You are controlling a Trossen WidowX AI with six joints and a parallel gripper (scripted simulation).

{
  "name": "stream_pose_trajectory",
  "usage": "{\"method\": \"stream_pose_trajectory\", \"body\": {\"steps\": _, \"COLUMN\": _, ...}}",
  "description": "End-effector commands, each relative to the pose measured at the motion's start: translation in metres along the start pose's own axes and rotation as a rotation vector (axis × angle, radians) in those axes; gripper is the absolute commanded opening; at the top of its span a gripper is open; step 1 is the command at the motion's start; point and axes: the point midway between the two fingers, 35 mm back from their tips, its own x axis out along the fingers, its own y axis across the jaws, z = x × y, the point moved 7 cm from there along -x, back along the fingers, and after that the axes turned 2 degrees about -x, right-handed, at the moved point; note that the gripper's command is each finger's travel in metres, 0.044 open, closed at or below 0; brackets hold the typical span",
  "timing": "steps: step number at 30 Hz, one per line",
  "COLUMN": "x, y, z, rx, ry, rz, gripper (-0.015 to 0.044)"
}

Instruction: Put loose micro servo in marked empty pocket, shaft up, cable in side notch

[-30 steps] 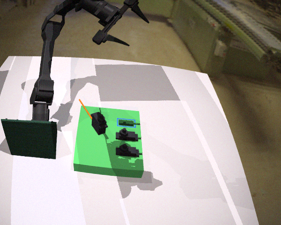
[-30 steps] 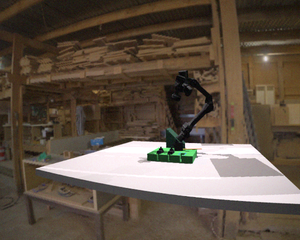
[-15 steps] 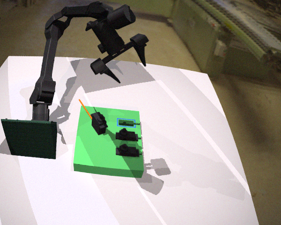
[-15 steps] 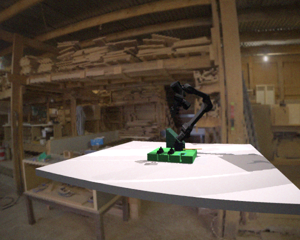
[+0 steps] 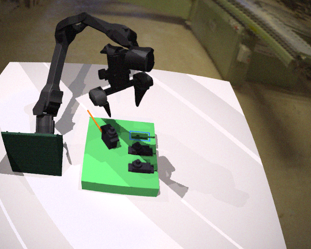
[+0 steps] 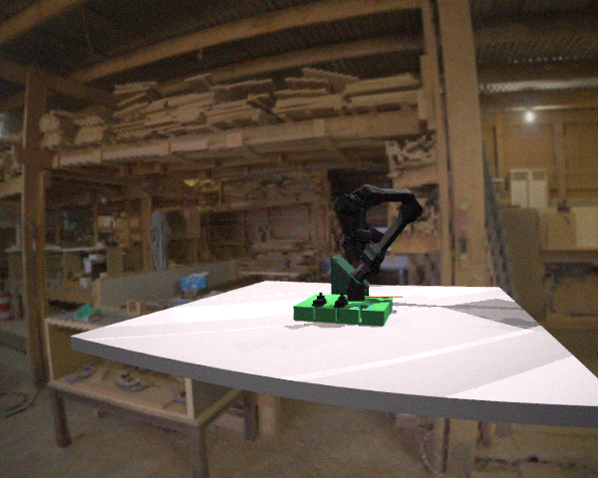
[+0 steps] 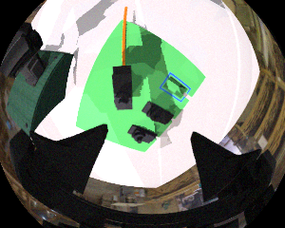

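"Where's the servo?"

"The loose micro servo [image 5: 108, 138] [image 7: 123, 85] sits at 11 o'clock on the green deck [image 5: 102, 171] [image 6: 374, 317] [image 7: 92, 106] in the top view, outside its pocket. The jaws are spread above it with nothing between them."

"How would you take it?"

"Centre over the body, line up with its long flanks, then descend straight. I'd pinch those, keeping off the ears and the orange cable [image 5: 94, 120] [image 6: 387, 297] [image 7: 124, 38], which points to 11 o'clock."

"And the turn?"

"Lift first. The marked pocket [image 5: 139, 135] [image 6: 362, 307] [image 7: 175, 86] has its notch [image 5: 152, 137] [image 7: 187, 95] at 3 o'clock, so rotate clockwise about four hours, shaft kept upward."

"What could spoil it?"

"A skewed pinch would tilt the ears. Also, the seated servo [image 5: 140, 149] [image 6: 341, 301] [image 7: 158, 112] at the pocket's 6 o'clock side leaves little finger room, so I'd open gently after seating."
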Motion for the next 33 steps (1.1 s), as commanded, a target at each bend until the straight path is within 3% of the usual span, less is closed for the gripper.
{"method": "stream_pose_trajectory", "body": {"steps": 1, "x": 0.019, "y": 0.01, "z": 0.01, "rx": -0.04, "ry": -0.081, "rz": 0.088, "gripper": 0.044}}
{"method": "stream_pose_trajectory", "body": {"steps": 6, "x": 0.035, "y": 0.023, "z": 0.021, "rx": -0.081, "ry": -0.163, "rz": 0.165, "gripper": 0.044}}
{"method": "stream_pose_trajectory", "body": {"steps": 33, "x": 0.08, "y": 0.03, "z": 0.028, "rx": -0.081, "ry": -0.164, "rz": 0.164, "gripper": 0.044}}
